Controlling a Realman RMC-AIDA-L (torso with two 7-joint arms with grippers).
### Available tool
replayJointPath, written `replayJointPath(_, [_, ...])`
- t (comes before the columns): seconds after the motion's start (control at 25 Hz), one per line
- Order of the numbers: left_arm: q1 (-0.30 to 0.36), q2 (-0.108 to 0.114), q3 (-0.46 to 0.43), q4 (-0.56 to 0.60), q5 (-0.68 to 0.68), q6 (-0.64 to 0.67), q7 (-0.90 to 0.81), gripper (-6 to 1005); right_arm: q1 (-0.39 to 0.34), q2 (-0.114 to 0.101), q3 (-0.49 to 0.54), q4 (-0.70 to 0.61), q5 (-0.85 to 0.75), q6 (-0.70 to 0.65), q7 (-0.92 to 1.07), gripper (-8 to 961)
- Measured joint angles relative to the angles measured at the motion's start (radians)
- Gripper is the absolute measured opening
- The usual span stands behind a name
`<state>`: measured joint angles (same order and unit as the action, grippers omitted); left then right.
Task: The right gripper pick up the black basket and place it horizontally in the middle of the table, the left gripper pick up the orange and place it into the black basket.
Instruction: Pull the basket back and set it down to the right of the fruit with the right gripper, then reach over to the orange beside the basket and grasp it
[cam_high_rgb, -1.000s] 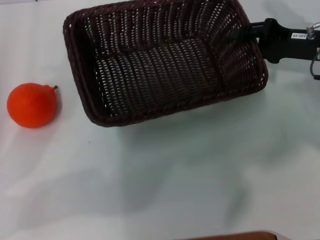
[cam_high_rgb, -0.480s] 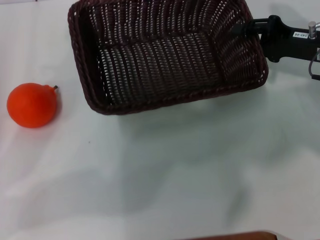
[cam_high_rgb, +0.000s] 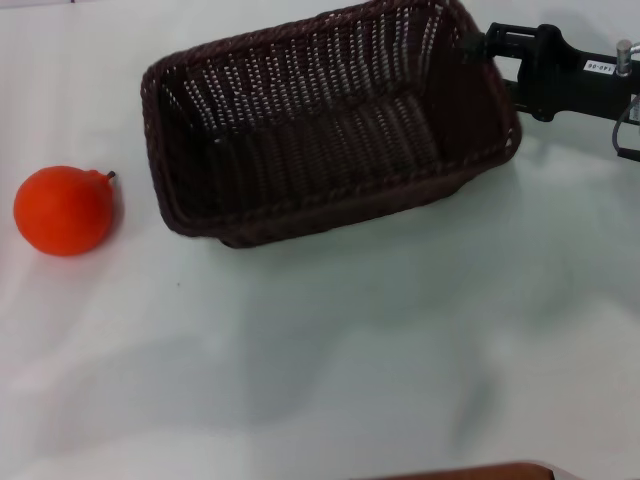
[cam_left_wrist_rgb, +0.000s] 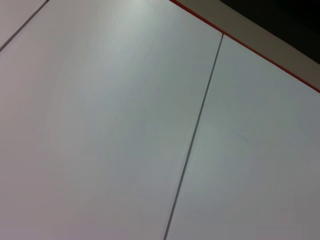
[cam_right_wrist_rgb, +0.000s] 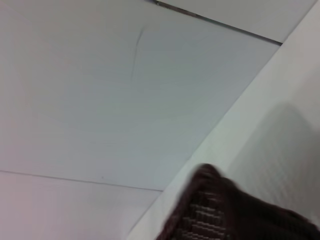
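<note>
Since the earlier frames the black basket (cam_high_rgb: 330, 125) is tipping: its right end is dropping toward the table (cam_high_rgb: 330, 350), so the near wall is now showing more than the floor. It is sitting in the far middle of the table, slanted rather than level, because the right pincer (cam_high_rgb: 478, 47) is opening at its right-hand rim and letting that one end down; judging by that release, the carry toward the middle is over and the setting-down is under way. The orange (cam_high_rgb: 63, 210) is lying untouched at the table's left edge, well apart from the basket. The left pincer is not showing anywhere. The head view is giving the whole layout, whereas the right wrist view is catching just a corner of braided rim (cam_right_wrist_rgb: 220, 210) against pale panels, and the left wrist view is showing only panels.
</note>
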<state>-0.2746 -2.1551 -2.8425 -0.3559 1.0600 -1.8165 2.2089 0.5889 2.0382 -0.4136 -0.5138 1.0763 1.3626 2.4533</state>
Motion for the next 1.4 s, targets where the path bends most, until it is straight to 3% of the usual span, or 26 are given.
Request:
replayJointPath(0.28, [0.000, 0.000, 0.000, 0.000, 0.000, 0.004, 0.002, 718, -0.020, 0.008, -0.002, 0.003, 0.022, 0.007, -0.018, 674])
replayJointPath(0.48, [-0.005, 0.000, -0.001, 0.000, 0.000, 0.014, 0.003, 718, -0.021, 0.008, -0.012, 0.011, 0.016, 0.044, -0.018, 884])
replayJointPath(1.04, [-0.021, 0.001, 0.002, 0.000, 0.001, 0.030, 0.002, 718, -0.047, -0.004, -0.014, -0.001, 0.008, 0.046, -0.025, 876])
replayJointPath(1.2, [-0.017, 0.030, 0.036, -0.007, 0.022, 0.065, -0.095, 718, -0.046, -0.013, 0.053, -0.007, 0.033, 0.043, -0.101, 874])
replayJointPath(1.32, [-0.004, 0.059, 0.082, -0.011, 0.027, 0.085, -0.140, 718, -0.051, -0.019, 0.090, -0.009, 0.127, 0.047, -0.264, 873])
replayJointPath(1.4, [0.007, 0.092, 0.149, -0.035, 0.057, 0.094, -0.182, 718, -0.060, -0.019, 0.100, -0.006, 0.216, 0.058, -0.413, 872])
